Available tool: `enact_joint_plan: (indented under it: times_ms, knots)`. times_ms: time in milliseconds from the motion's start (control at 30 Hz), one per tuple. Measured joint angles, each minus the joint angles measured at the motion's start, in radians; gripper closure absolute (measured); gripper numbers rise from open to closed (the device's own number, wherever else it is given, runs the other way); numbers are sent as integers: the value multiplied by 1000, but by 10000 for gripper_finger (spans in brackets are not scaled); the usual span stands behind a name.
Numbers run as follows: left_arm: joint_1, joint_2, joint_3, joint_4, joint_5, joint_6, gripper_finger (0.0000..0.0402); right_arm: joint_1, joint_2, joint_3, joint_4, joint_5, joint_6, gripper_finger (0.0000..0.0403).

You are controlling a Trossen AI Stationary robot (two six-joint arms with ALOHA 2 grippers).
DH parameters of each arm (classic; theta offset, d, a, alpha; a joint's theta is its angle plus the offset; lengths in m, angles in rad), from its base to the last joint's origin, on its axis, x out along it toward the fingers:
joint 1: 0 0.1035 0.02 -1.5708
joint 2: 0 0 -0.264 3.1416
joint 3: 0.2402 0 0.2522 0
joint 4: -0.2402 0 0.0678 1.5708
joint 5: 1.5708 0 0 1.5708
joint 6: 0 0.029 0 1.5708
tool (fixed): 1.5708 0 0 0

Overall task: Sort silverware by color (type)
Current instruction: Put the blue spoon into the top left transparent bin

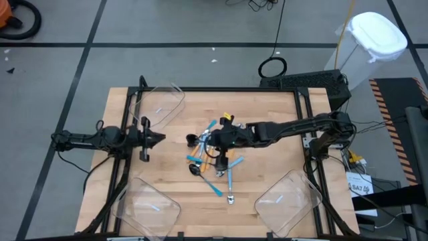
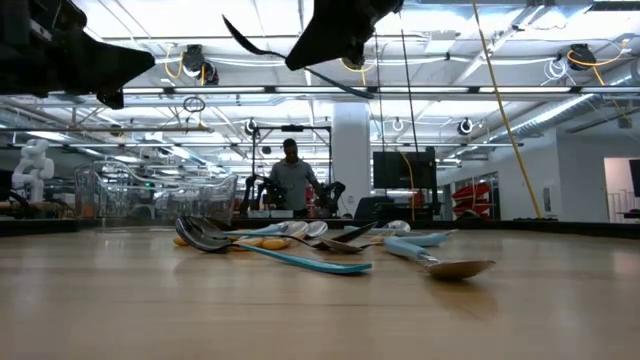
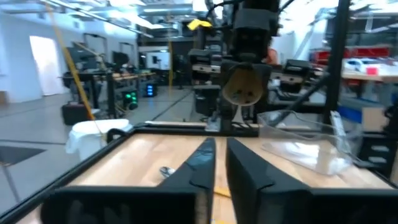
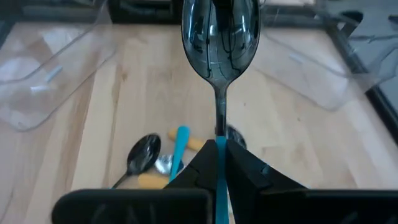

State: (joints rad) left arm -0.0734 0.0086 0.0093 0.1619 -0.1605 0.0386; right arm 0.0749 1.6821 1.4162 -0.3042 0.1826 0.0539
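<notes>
The silverware, several small spoons with light-blue or orange handles, lies in a loose heap (image 1: pixel 215 164) at the table's middle, also in the low view (image 2: pixel 300 240). My right gripper (image 1: pixel 204 140) hangs above the heap's left side, shut on one spoon with a dark shiny bowl (image 4: pixel 219 37) and a light-blue handle. My left gripper (image 1: pixel 157 138) waits at the table's left edge, pointing level toward the heap; its fingers (image 3: pixel 205 165) stand a narrow gap apart with nothing between them. My right gripper pinches the spoon's light-blue handle (image 4: pixel 220 152) between its two fingers, close to where the metal neck begins. The fingers slant down from the table's right side and lie along the handle. The bowl sticks out past the fingertips, lifted clear above the heap.
Three clear plastic bins stand on the table: far left (image 1: pixel 164 104), near left (image 1: pixel 150 207) and near right (image 1: pixel 287 201). A black frame runs along the table's edges (image 1: pixel 301 107). A person (image 2: pixel 290 180) stands far behind the table.
</notes>
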Motion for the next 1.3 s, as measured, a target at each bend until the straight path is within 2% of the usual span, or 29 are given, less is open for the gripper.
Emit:
enact_joint_plan:
  times_ms: [167,300,467,633,933,1133,1300]
  knots:
    - [0,25,0,87,-47,1,275,-40,0,0,124,-5,-50,392]
    - [0,92,0,192,-49,31,210,-80,0,0,232,-70,-66,392]
    - [0,216,51,212,-53,27,156,-112,0,0,283,-112,-74,392]
    - [-5,405,172,211,-58,61,140,-127,0,0,296,-157,-97,392]
    - [-75,812,378,200,-58,110,140,-110,5,0,297,-159,-141,392]
    - [-93,1008,412,262,-79,-14,140,-94,5,-1,243,-155,-149,392]
    - [-93,1137,414,427,-122,-63,140,-80,5,-63,330,-156,-142,392]
